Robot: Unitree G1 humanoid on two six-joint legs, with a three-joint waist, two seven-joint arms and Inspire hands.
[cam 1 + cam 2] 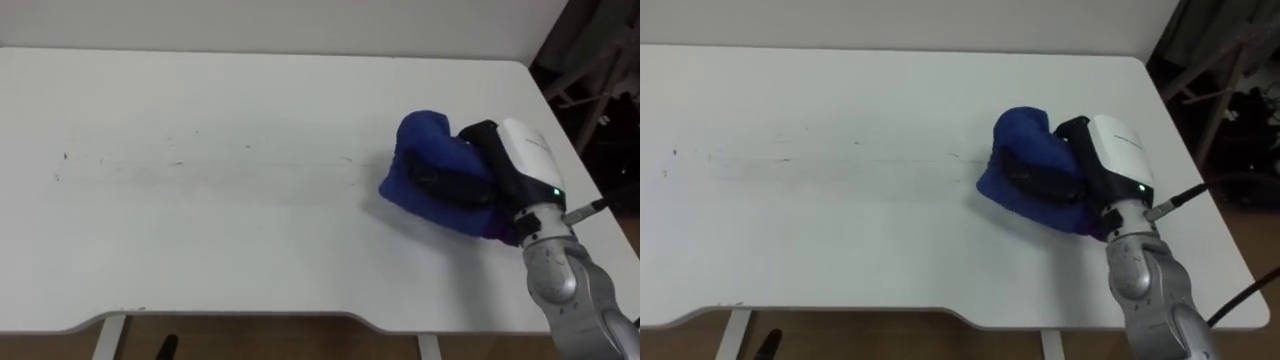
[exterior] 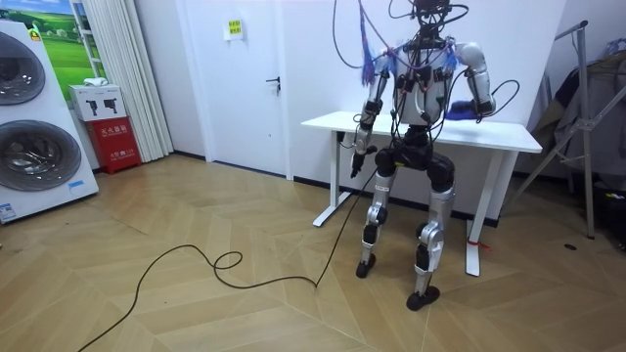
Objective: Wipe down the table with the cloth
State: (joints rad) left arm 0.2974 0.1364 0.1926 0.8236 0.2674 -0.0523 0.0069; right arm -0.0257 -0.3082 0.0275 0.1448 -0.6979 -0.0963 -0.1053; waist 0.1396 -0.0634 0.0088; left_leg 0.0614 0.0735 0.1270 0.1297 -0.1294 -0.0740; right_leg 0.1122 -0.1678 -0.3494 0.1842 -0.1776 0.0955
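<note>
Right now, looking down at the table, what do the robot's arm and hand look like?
The right hand has black fingers and a glossy white shell on its back with a small green light. The forearm is rounded, silvery grey metal, and a thin dark cable leaves the wrist. The left hand looks dark in the room view.

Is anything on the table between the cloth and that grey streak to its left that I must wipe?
Nothing visible. The table is bare between the blue cloth under the right hand and the faint grey streak.
</note>
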